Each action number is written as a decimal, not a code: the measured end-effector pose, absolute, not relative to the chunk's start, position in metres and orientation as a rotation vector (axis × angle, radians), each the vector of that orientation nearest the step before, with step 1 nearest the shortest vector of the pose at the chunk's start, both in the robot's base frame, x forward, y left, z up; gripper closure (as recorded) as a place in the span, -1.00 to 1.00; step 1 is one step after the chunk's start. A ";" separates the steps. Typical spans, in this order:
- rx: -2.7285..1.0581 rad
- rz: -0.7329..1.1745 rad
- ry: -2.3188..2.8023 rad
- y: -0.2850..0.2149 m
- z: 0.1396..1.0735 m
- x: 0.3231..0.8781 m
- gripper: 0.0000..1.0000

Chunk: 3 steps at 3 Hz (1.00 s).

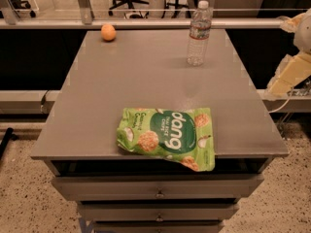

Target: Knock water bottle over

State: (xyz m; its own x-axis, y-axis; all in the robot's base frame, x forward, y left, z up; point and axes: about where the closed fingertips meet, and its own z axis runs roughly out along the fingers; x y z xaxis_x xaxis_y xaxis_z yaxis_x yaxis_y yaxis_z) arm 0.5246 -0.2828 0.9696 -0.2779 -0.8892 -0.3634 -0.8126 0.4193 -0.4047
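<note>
The water bottle (198,32) stands upright at the far right of the grey table (146,81); it is clear and ribbed, with a white cap and a white-and-red label band. My gripper (287,75) is a cream-coloured shape at the right edge of the camera view, off the table's right side. It is lower than the bottle in the picture, well to its right, and apart from it.
A green "dang" snack bag (167,137) lies flat near the table's front edge, slightly overhanging it. An orange (108,32) sits at the far left corner. Drawers (158,191) are below the tabletop. A railing and office chairs stand behind the table.
</note>
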 end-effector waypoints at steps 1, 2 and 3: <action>-1.362 -0.153 2.062 -0.293 0.964 0.567 -1.00; -1.317 -0.081 2.002 -0.291 0.952 0.609 -1.00; -1.277 0.066 1.953 -0.281 0.925 0.656 -1.00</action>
